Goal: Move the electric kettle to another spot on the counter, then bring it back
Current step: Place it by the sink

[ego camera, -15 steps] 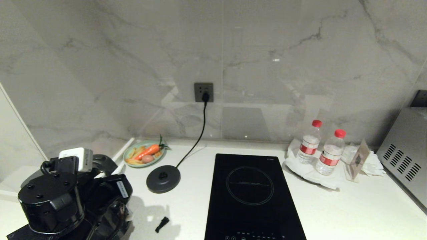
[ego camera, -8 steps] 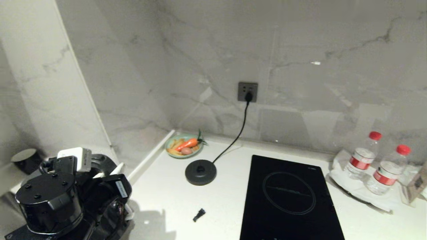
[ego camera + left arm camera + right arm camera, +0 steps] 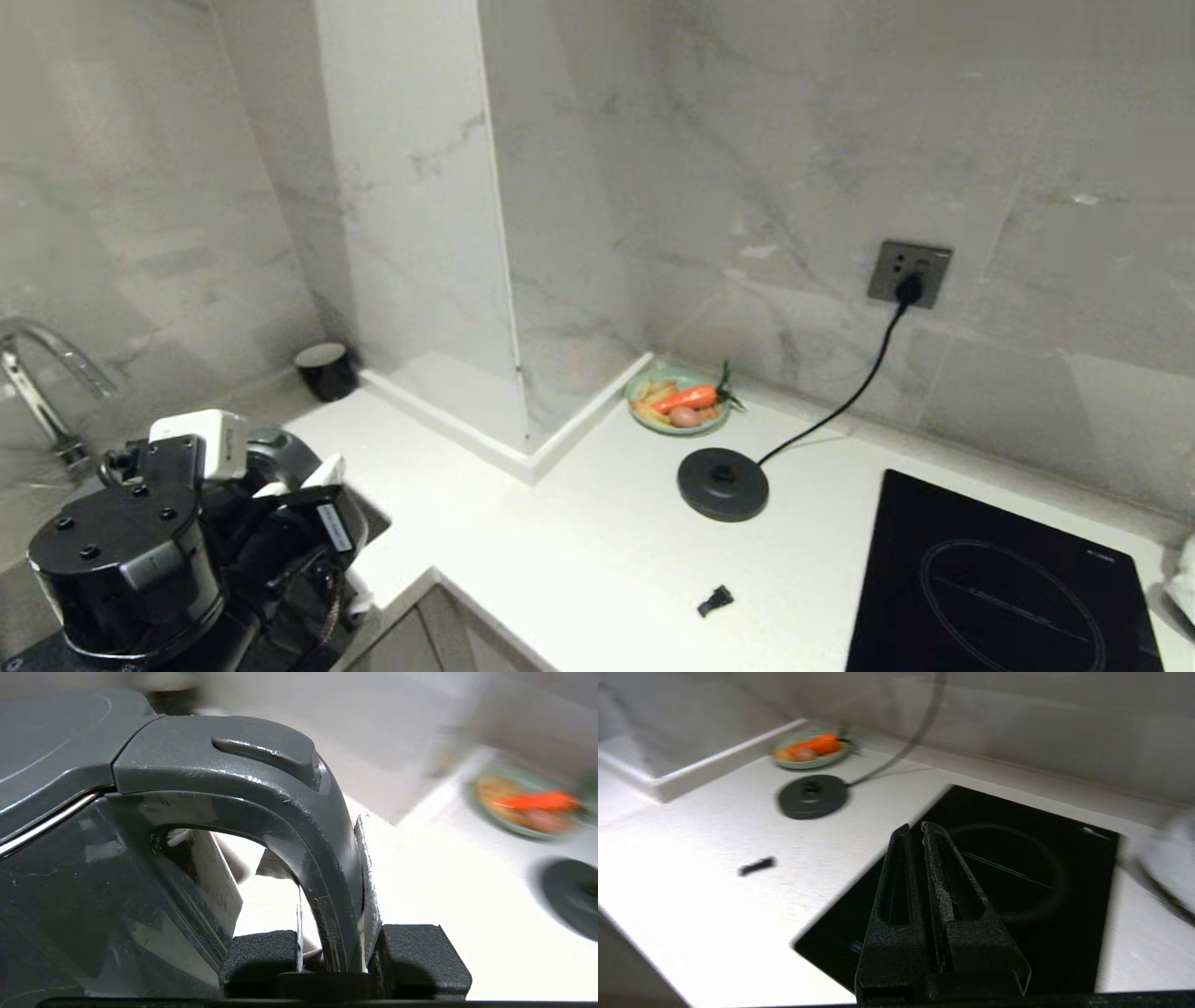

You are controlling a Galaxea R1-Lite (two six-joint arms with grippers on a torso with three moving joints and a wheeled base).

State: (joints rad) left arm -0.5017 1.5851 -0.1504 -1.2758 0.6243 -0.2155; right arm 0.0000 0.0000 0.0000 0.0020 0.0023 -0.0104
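The kettle [image 3: 70, 858] is clamped by its handle [image 3: 322, 858] in the left gripper [image 3: 341, 961]; it is best kept upright and set down gently on bare counter [image 3: 579, 551]; the right gripper [image 3: 924, 877] is closed, empty.

Base disc [image 3: 723, 483] — hob [image 3: 1008, 579] — vegetable plate [image 3: 679, 412]

The room looks dim and grey to me. The counter [image 3: 579, 551] is the brightest part, and in my left wrist view it glows so white that I lose its speckles. The wall shows soft shiny patches. A small dark bit [image 3: 716, 600] on the counter has a faint shadow. Both wrist views are smeared: the plate of food [image 3: 528, 807] and the round base [image 3: 812, 796] look streaky. The kettle handle [image 3: 299, 812] close up is sharp, with little bright glints.
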